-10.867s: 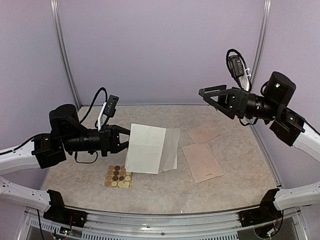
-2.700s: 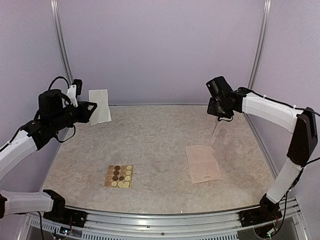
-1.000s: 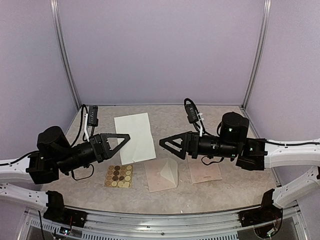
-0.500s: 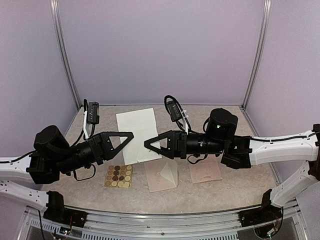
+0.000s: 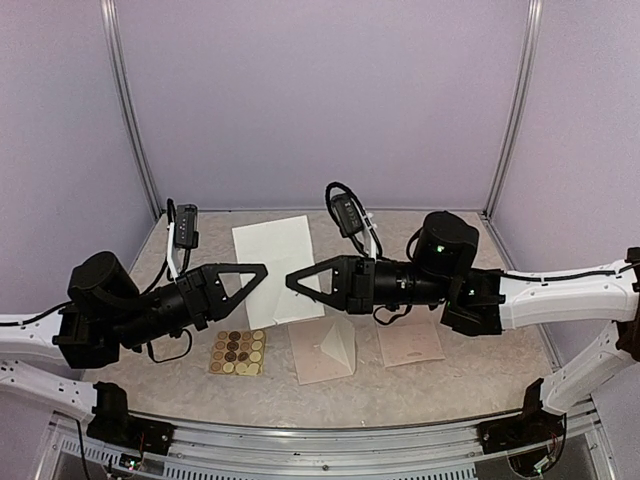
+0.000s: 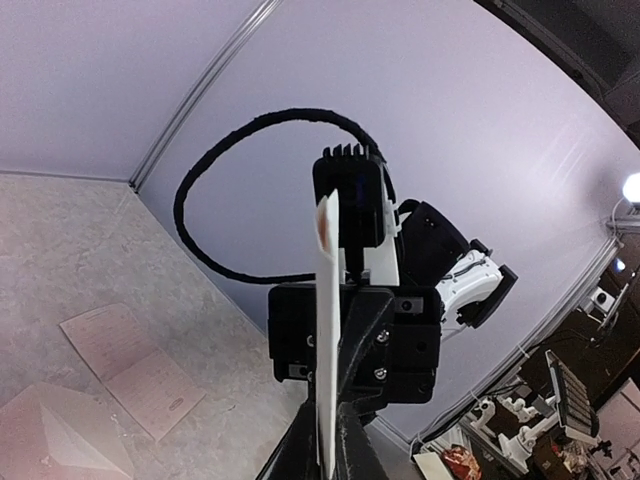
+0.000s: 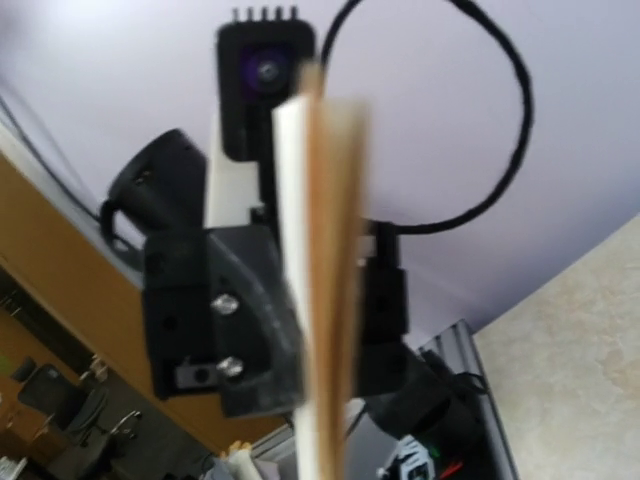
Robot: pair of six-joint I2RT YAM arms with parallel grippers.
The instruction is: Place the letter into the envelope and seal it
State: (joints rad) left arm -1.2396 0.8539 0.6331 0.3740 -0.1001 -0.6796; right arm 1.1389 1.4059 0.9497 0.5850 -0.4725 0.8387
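Evidently left hand [image 5: 262,270] tight on the letter [image 5: 274,248]; right hand [image 5: 292,279] at its edge, grip unclear.

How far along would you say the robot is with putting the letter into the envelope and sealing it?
Done: the envelope lies on the table with its flap open. In hand: the left gripper holds the letter off the table, with the right gripper at its opposite edge. Left: inserting the letter, closing the flap and sealing it, perhaps with the sticker sheet.
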